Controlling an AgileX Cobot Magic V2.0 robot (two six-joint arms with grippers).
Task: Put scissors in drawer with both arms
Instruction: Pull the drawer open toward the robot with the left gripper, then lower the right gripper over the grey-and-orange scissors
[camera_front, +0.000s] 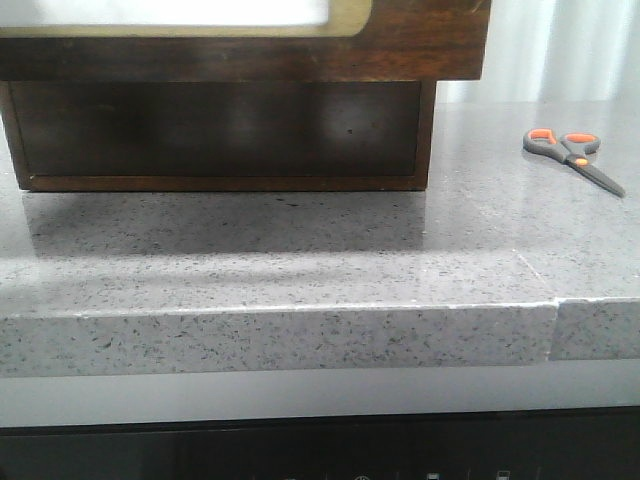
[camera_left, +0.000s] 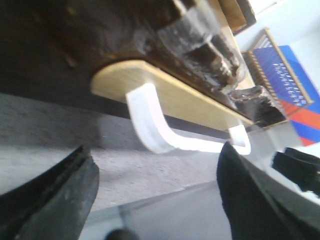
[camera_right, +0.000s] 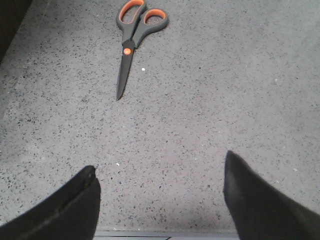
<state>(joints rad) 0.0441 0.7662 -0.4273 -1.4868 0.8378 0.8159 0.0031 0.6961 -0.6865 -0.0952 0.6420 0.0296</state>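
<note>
Presently the left gripper (camera_left: 157, 192) is spread wide, aimed at the white handle (camera_left: 155, 127) on the drawer (camera_front: 420, 40), nothing between its fingers; presumably positioned to pull. Right gripper (camera_right: 160, 200) likewise wide and empty, hovering over the grey countertop (camera_right: 225, 100). Scissors (camera_right: 132, 42) lie flat ahead of it, well apart, blades closed and pointing toward the gripper, beside the cabinet (camera_front: 220, 130).
</note>
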